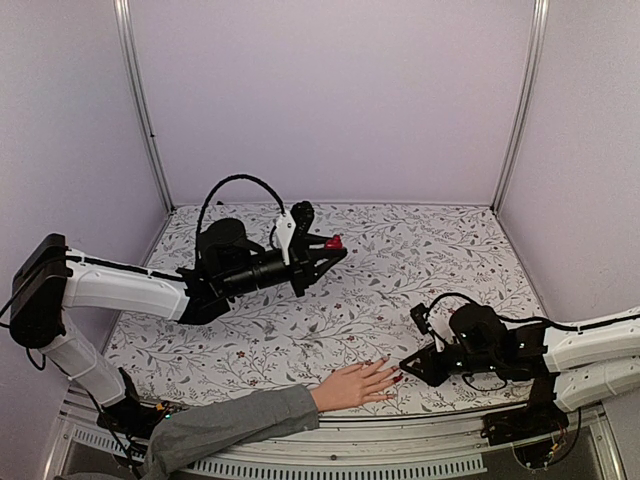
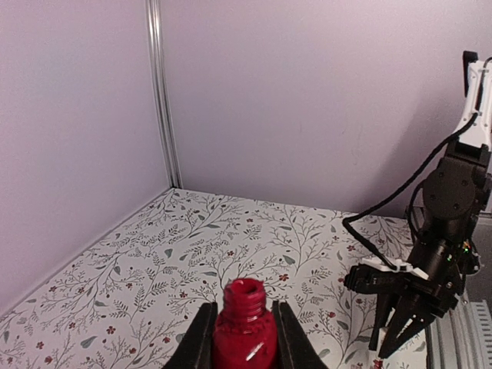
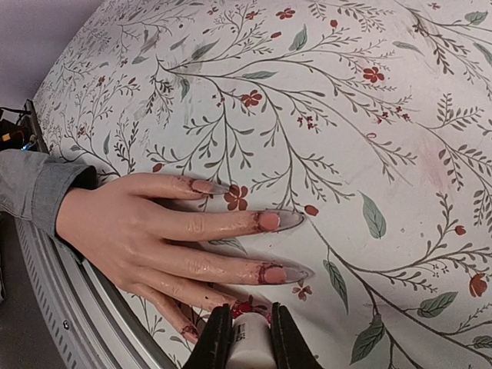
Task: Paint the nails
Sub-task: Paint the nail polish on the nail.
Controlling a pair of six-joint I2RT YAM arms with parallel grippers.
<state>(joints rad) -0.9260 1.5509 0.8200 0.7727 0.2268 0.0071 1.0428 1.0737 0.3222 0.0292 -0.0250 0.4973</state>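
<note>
A pale hand (image 1: 352, 386) with a grey sleeve (image 1: 230, 425) lies flat at the table's near edge. In the right wrist view its long nails point right: the thumb nail (image 3: 201, 186), index nail (image 3: 270, 221) and middle nail (image 3: 275, 274) are pink with red smears at the cuticle. My right gripper (image 3: 247, 338) is shut on the white brush cap (image 3: 250, 346), right over a lower finger where wet red shows (image 3: 250, 307). My left gripper (image 2: 244, 338) is shut on the open red bottle (image 2: 244, 330) and holds it above the table's middle (image 1: 333, 242).
The floral tablecloth (image 1: 420, 260) covers the table, with lilac walls on three sides. A metal rail (image 1: 380, 440) runs along the near edge under the sleeve. The right arm (image 2: 430, 284) shows in the left wrist view.
</note>
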